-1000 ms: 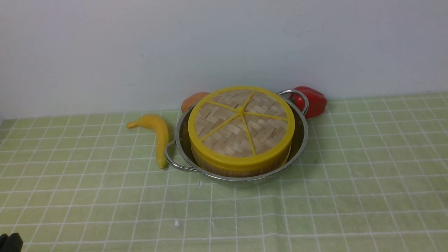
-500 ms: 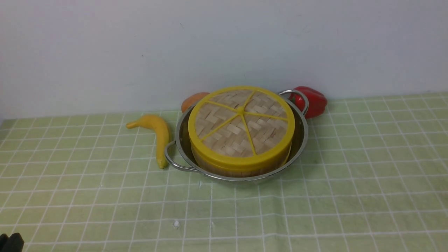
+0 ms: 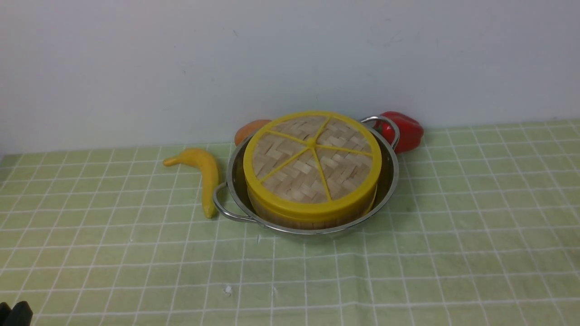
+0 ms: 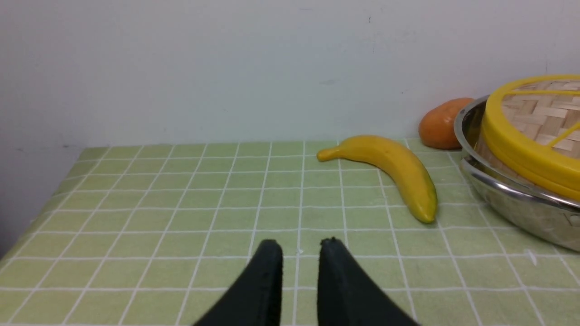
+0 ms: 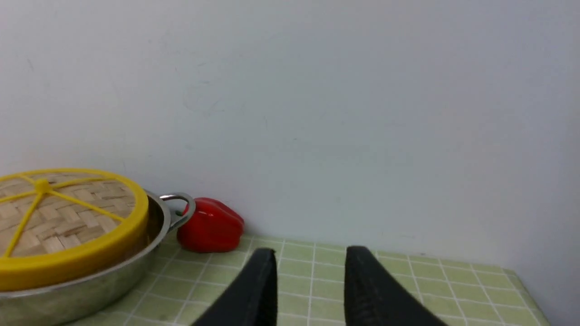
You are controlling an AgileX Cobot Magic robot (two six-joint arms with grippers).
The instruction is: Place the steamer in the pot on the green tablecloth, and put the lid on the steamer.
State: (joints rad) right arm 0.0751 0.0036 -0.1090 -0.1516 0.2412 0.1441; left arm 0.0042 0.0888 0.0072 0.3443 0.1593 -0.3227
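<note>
Nothing has shifted on the green tablecloth (image 3: pixel 453 217) below a white wall (image 3: pixel 136 68).

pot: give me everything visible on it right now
The pot is wide, shallow, shiny steel with two loop handles, one at the near left and one at the far right. It sits upright on the green tablecloth. The steamer stands inside it, capped by the lid. A banana lies beside its left handle; a red pepper is behind the right one. No gripper touches it.

Left gripper (image 4: pixel 299 246): jaws slightly parted, nothing between them. Right gripper (image 5: pixel 310 256): jaws parted wider, nothing between them.
</note>
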